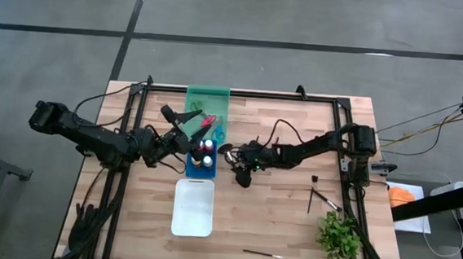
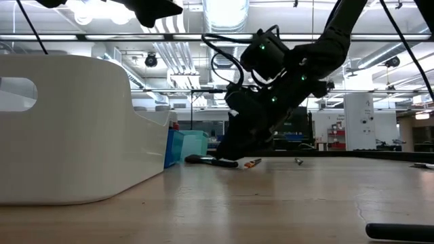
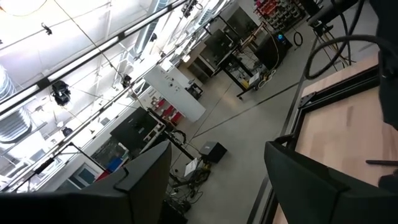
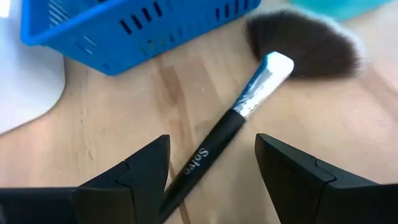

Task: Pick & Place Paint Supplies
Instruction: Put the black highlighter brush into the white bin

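Note:
A black-handled fan brush point(image 4: 249, 106) with a silver ferrule and dark bristles lies flat on the wooden table beside the blue tray point(image 4: 124, 25). It also shows in the high view point(image 1: 227, 152). My right gripper point(image 4: 211, 155) is open and low over the table point(image 1: 241, 173), with one finger on each side of the brush's handle. My left gripper point(image 1: 185, 120) is open and empty, raised above the green tray. The blue tray point(image 1: 200, 170) holds several paint bottles point(image 1: 206, 152). Scissors point(image 1: 207, 121) lie in the green tray point(image 1: 207, 99).
A white tray point(image 1: 193, 207) lies near the blue tray. Another brush point(image 1: 318, 197) lies at the right, and a thin one point(image 1: 262, 253) lies near the front edge. A leafy plant point(image 1: 338, 235) stands at the front right. Bare wood lies between the white tray and the plant.

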